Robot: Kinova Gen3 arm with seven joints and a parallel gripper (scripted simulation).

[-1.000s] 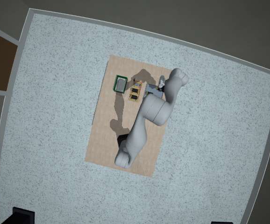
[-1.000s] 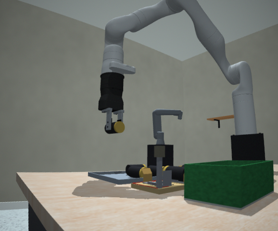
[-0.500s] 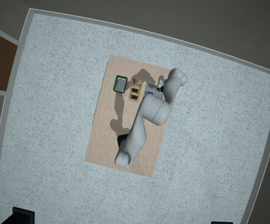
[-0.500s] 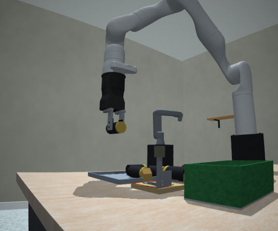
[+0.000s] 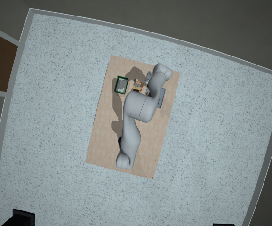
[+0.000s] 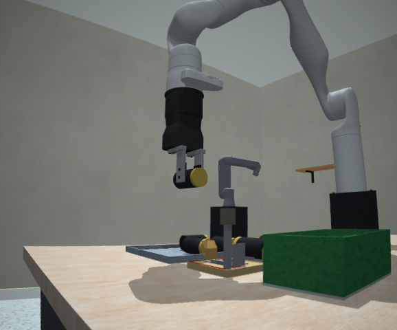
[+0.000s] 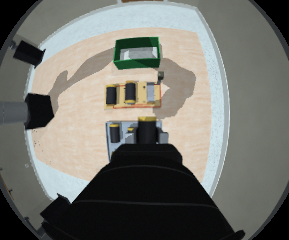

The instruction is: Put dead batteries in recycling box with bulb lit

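Note:
My gripper (image 6: 189,174) is shut on a black battery (image 6: 200,177) (image 7: 146,131) with a yellow end and holds it level, high above the grey tray (image 6: 150,250) (image 7: 111,144) (image 5: 162,97). More black batteries (image 6: 191,243) (image 6: 250,247) lie low behind the holder, some of them on the tray. The wooden battery holder (image 6: 227,271) (image 7: 151,94) (image 5: 137,86) stands between the tray and the green recycling box (image 6: 326,260) (image 7: 139,54) (image 5: 120,84). Two batteries (image 7: 111,95) (image 7: 131,92) sit in the holder in the wrist view. I cannot tell whether the bulb is lit.
A second grey robot arm on a black block (image 6: 229,220) rises behind the holder. My arm's black base (image 6: 353,209) stands at the back right. The table's near left edge (image 6: 49,273) is close to the tray.

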